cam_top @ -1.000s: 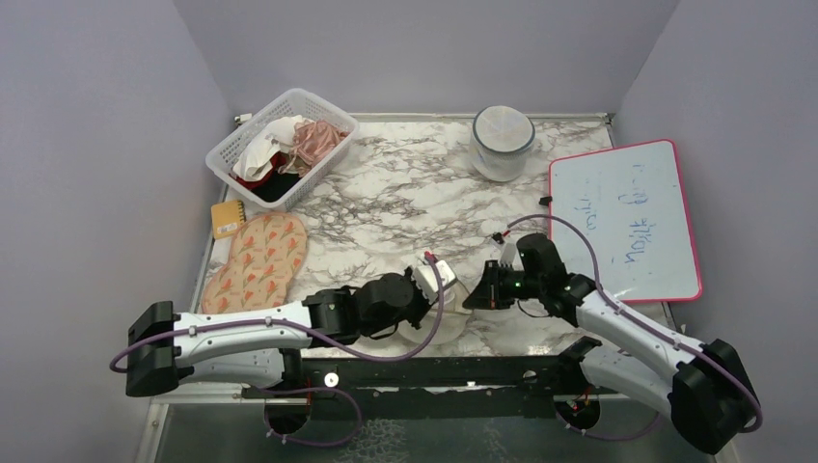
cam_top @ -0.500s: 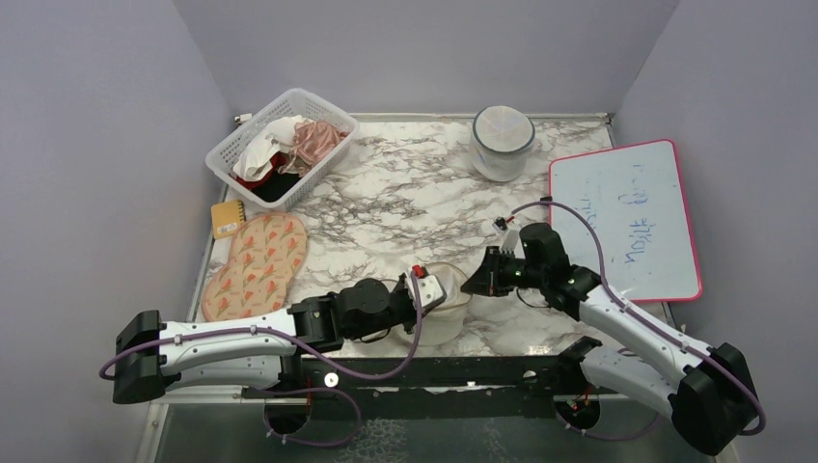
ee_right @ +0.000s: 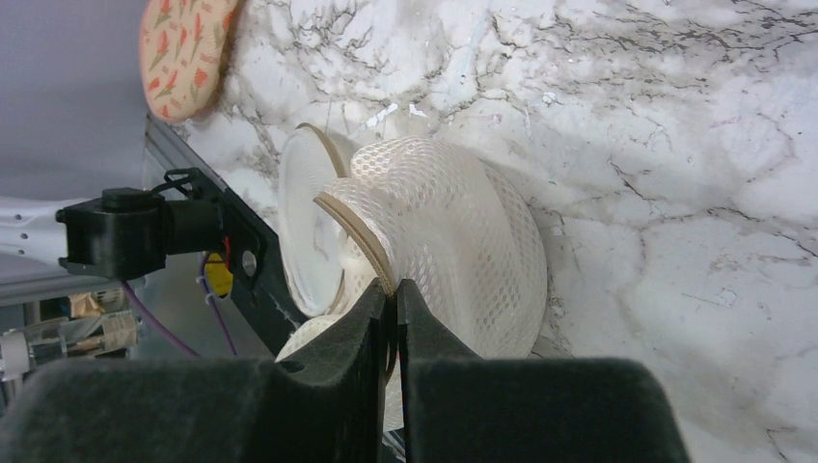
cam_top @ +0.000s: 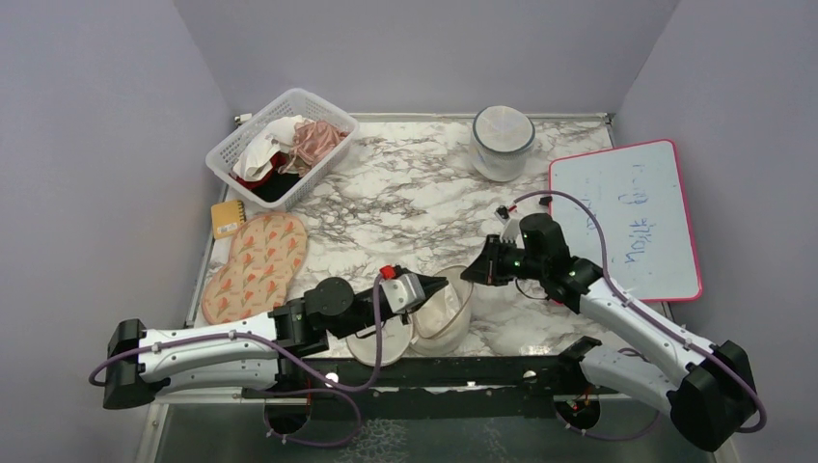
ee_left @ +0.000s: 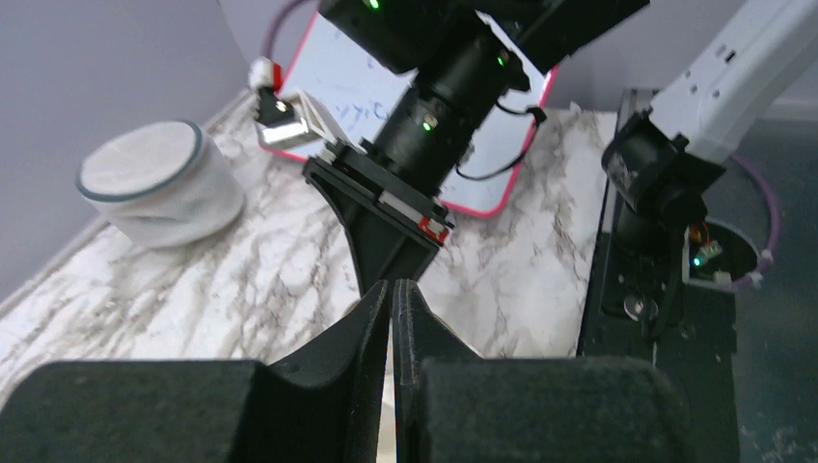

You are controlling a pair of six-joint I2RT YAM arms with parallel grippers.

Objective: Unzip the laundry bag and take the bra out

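Observation:
The cream mesh laundry bag (cam_top: 446, 311) lies on its side at the near table edge, zipped open, with its flat lid (cam_top: 371, 345) swung out to the left. In the right wrist view the bag (ee_right: 463, 222) and its lid (ee_right: 307, 227) gape apart. My right gripper (cam_top: 471, 274) is shut on the bag's beige rim tape (ee_right: 391, 289). My left gripper (cam_top: 439, 286) is shut in the air above the open bag; only a thin pale sliver shows between its jaws. The bra is hidden.
A white basket (cam_top: 280, 145) of white, red, black and dusty pink clothes stands back left. A greyish-white pod (cam_top: 502, 143) stands at the back, a pink-framed whiteboard (cam_top: 627, 222) to the right, an orange patterned pad (cam_top: 259, 262) to the left. A black rail (cam_top: 434, 371) runs along the near edge.
My left arm has risen with its jaws shut, and the bag has opened, its lid swinging out. My right gripper has shifted slightly up and away while holding the rim.

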